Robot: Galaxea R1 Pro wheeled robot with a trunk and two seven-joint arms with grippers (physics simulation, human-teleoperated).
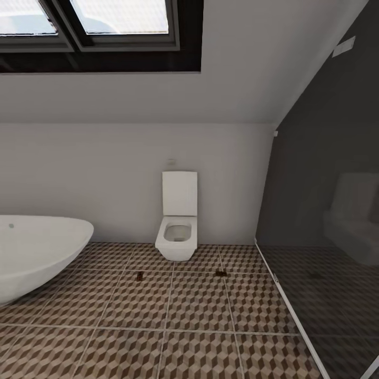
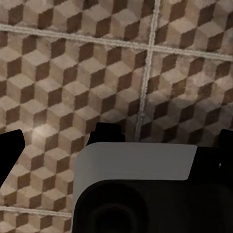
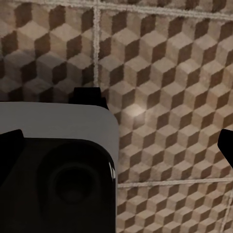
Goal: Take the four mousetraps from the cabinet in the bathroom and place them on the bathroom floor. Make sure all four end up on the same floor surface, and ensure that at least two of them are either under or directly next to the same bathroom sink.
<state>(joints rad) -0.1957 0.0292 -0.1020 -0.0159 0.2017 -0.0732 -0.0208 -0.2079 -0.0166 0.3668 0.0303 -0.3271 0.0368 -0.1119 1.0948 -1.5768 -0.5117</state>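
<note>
Two mousetraps lie on the bathroom floor (image 1: 195,310) in front of the toilet, both tiny and dark brown. One mousetrap (image 1: 139,275) is left of the toilet and the other mousetrap (image 1: 221,273) is right of it. My left gripper (image 2: 116,150) hangs open over the cube-pattern tiles, its black fingertips (image 2: 10,151) far apart with nothing between them. My right gripper (image 3: 117,145) is open the same way over the tiles, fingertips (image 3: 226,145) at the picture's sides. The cabinet and the sink are out of view.
A white toilet (image 1: 178,216) stands against the far wall. A white bathtub (image 1: 37,247) fills the left side. A dark glass partition (image 1: 326,252) runs along the right. A grey and black part of my own body (image 2: 141,189) sits below each gripper.
</note>
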